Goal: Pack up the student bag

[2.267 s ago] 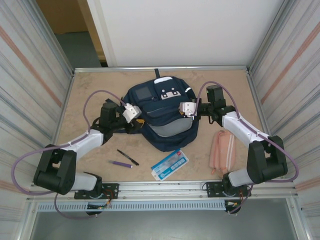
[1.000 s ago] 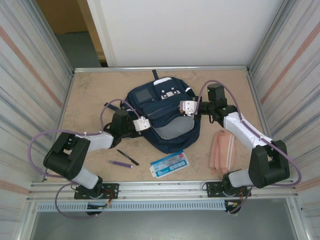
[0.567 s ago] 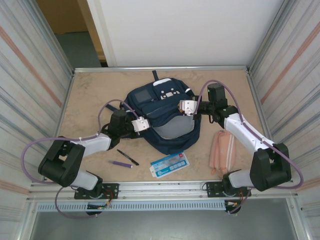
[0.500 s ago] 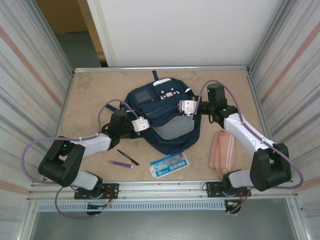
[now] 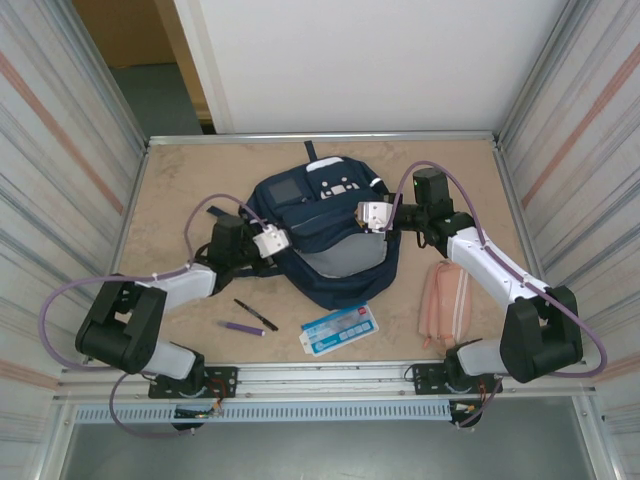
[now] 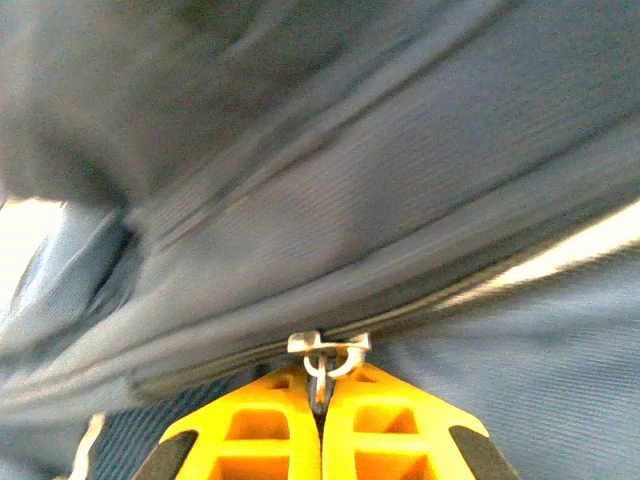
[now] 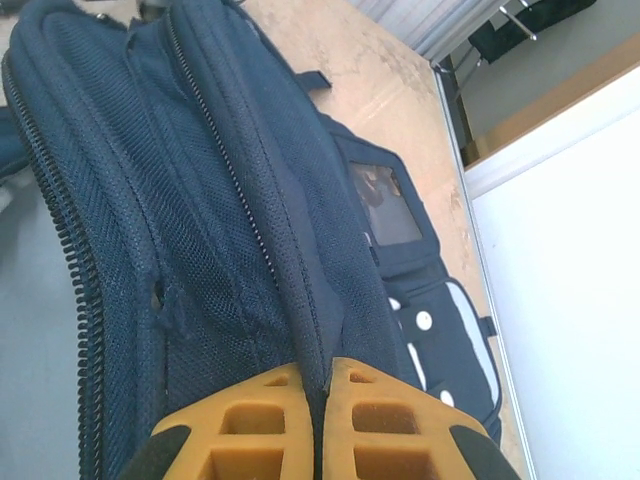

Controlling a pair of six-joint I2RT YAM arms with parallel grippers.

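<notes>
My left gripper (image 5: 271,240) has drawn back a little toward the left flank of the student bag (image 5: 330,285), after dipping in at its near-left corner a second ago; before that it sat farther up that flank. My jaws, partly apart then, have closed and now pinch the bag's zipper pull (image 6: 326,352).

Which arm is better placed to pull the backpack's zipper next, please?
Left. The left jaws are shut on the zipper pull of the backpack; the right jaws only pinch a fabric ridge.
</notes>
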